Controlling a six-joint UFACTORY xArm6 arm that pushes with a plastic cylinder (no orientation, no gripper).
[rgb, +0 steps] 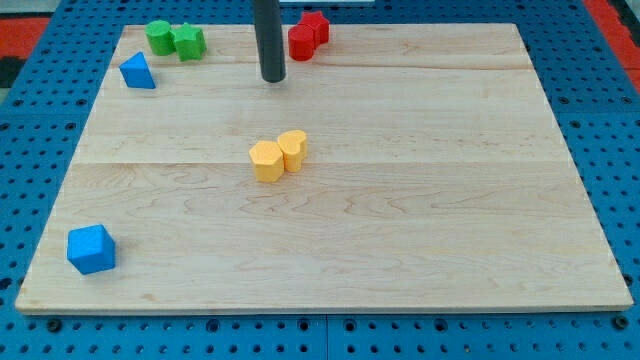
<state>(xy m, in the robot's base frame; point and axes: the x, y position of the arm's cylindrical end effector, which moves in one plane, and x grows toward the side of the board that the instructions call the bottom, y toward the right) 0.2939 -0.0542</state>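
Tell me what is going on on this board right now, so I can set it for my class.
A dark rod comes down from the view's top, and my tip rests on the wooden board, touching no block. Nearest, to its right, are two red blocks pressed together; to its left sit two green blocks side by side and a blue triangular block. Two yellow blocks touch near the middle. A blue cube-like block lies alone at the view's bottom left.

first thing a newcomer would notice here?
Probably the dark rod coming down from the view's top, my tip apart from every block, between the two green blocks at its left and the two red blocks at its right. Next, the two yellow blocks touching mid-board.
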